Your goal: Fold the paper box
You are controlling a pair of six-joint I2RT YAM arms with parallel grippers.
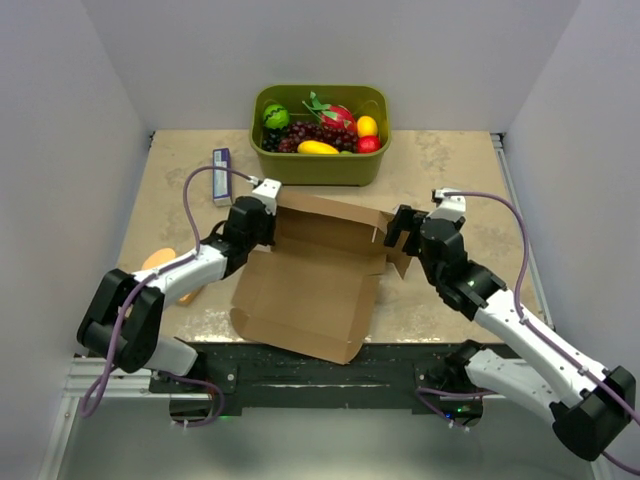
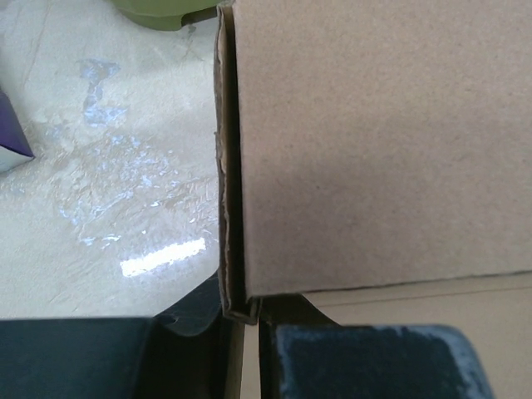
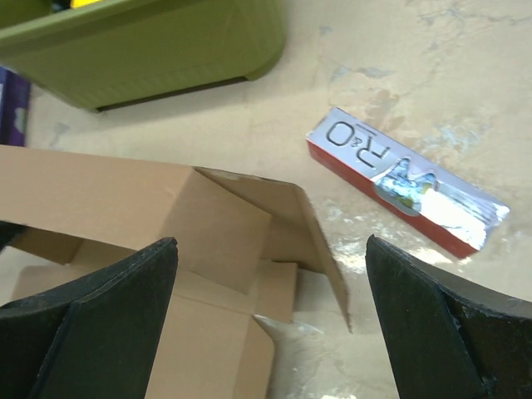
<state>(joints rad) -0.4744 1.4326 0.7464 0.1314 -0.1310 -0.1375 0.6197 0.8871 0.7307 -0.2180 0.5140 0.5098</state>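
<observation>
The paper box [image 1: 310,285] is plain brown cardboard, half formed. Its wide base panel lies flat in the middle of the table's near half, and one corner juts out past the near edge. The far wall stands upright along the base. At the right end a side flap leans outward at an angle, and inside that corner a shorter tab is folded in against the wall. At the far-left corner the upright wall shows a doubled, slightly ragged cut edge.

The left gripper [image 2: 249,332] is clamped on that far-left corner, with the wall's edge pinched between its two dark fingers [image 2: 75,357]. The right gripper [image 3: 270,245] hangs over the box's right end with its jaws spread wide. The leaning flap lies below the gap between them, and I cannot tell whether anything touches.

Behind the box, at the middle of the table's [image 1: 450,170] far edge, sits an olive-green tub [image 1: 320,165] of fruit. A small purple-and-white carton [image 1: 221,175] lies toward the far-left corner. An orange object [image 1: 158,262] sits by the left edge, partly hidden by the left arm. A red-and-silver packet [image 3: 407,191] lies just right of the box.
</observation>
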